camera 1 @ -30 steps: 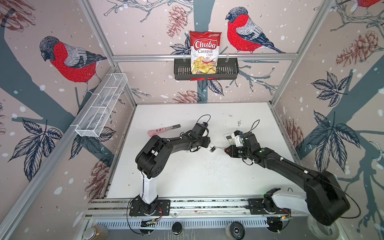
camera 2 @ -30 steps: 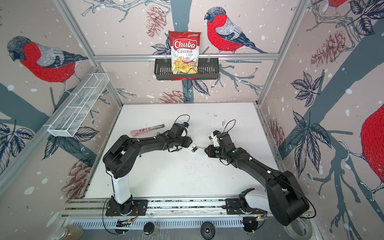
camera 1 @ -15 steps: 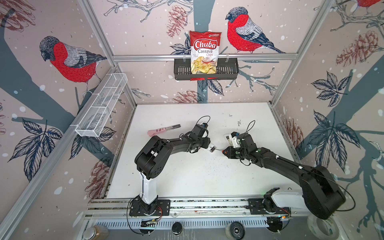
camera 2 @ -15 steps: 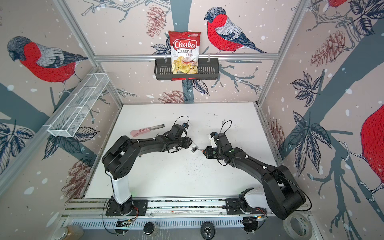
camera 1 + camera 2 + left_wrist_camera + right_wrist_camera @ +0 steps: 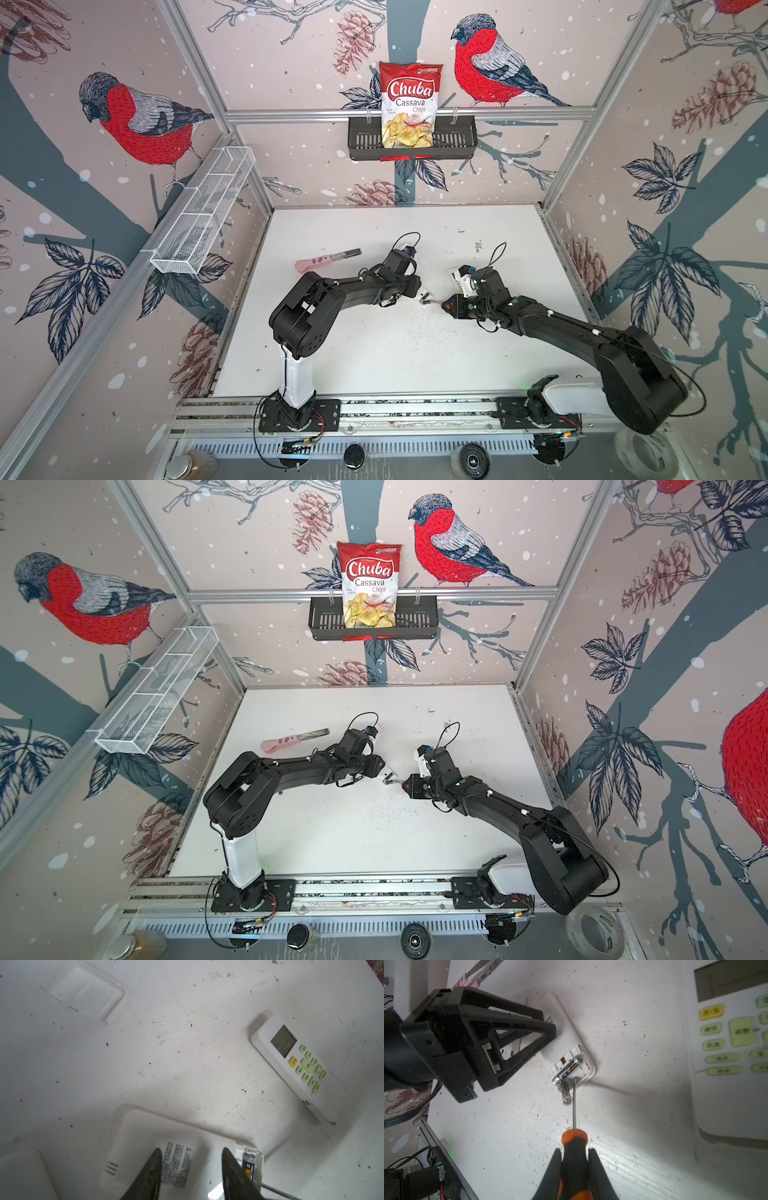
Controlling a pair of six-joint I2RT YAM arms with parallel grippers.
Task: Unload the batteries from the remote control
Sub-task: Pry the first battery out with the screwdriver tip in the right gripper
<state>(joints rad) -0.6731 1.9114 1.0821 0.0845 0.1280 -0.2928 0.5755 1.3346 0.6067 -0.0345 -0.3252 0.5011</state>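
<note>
A white remote control [image 5: 133, 1147] lies back up with its battery bay open at one end. My left gripper [image 5: 191, 1150] stands part open over it, both fingertips down on its labelled back. One of the batteries [image 5: 568, 1069] sits tilted in the bay. A second [image 5: 565, 1094] sticks out past its edge. My right gripper [image 5: 575, 1151] is shut on the orange-and-black screwdriver [image 5: 574, 1138], and the blade tip is at the bay's edge. In both top views the left gripper [image 5: 422, 296] and right gripper [image 5: 451, 306] meet mid-table.
Another white remote [image 5: 297, 1068] lies face up close by, also in a top view [image 5: 459, 278]. A loose battery cover [image 5: 87, 993] lies apart. A pink-handled tool [image 5: 328, 259] lies back left. A wire basket [image 5: 203, 216] and a chips bag [image 5: 409, 104] hang on the walls.
My right gripper has moved a little to the left with the screwdriver, closer to the left gripper. The left arm has stayed where it was.
</note>
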